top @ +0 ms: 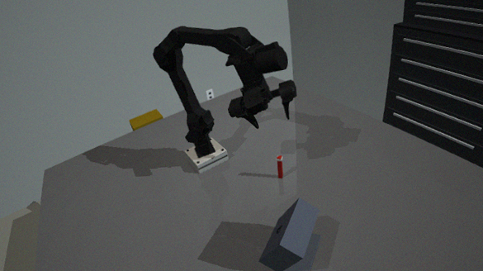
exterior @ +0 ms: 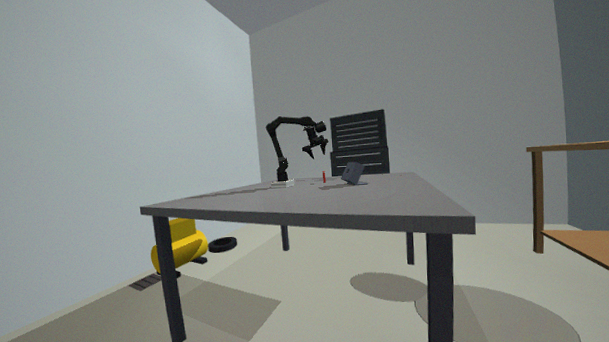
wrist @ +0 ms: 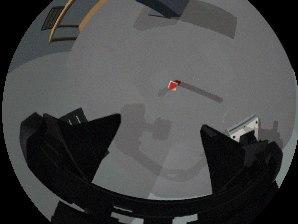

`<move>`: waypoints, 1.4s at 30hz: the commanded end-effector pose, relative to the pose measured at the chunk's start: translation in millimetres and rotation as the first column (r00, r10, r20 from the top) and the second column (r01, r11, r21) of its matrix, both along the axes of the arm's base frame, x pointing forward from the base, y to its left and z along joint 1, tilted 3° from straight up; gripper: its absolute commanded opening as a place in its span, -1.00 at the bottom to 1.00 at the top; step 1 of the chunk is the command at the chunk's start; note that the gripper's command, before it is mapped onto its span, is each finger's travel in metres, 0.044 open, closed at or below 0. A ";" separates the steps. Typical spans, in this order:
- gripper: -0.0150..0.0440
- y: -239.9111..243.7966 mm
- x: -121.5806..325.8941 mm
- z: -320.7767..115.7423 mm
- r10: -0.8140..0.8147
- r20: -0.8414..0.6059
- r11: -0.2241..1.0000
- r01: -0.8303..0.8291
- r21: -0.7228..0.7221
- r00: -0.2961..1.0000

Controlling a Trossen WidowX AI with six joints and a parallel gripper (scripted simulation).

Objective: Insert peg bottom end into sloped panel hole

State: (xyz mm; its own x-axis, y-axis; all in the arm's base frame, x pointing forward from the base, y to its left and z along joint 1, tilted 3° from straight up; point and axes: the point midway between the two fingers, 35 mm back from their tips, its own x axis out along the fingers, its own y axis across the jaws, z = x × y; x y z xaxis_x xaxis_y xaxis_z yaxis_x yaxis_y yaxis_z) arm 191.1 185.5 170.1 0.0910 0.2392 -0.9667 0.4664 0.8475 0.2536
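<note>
A red peg (top: 280, 169) (exterior: 324, 177) (wrist: 173, 86) with a whitish band near its top stands upright on the grey table (top: 137, 220) (exterior: 292, 204). Its top looks angular in the wrist view; its exact cross-section is too small to tell. The blue-grey sloped panel (top: 301, 228) (exterior: 353, 173) (wrist: 169, 9) stands beyond the peg from the arm's base, with one small dark hole (top: 279, 229) in its face. The hole's shape is not clear. My gripper (top: 273, 123) (exterior: 319, 155) (wrist: 161, 125) is open and empty, fingers wide apart and pointing down, well above the table and the peg.
The arm's white base (top: 211, 158) (exterior: 282, 183) (wrist: 245, 128) sits on the table behind the peg. Black drawer cabinets (top: 446, 88) (exterior: 359, 137) stand beyond the table. A wooden bench (exterior: 585, 146) is off to the right in the exterior view.
</note>
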 end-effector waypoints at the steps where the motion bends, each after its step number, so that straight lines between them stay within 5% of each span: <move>1: 1.00 1.7 5.0 -10.5 -0.019 -0.015 0.999 0.018 -0.035 1.000; 24: 1.00 5.2 29.3 -77.8 -0.162 -0.093 0.957 0.133 -0.256 0.982; 42: 1.00 5.9 31.0 -102.0 -0.166 -0.094 0.955 0.136 -0.263 0.982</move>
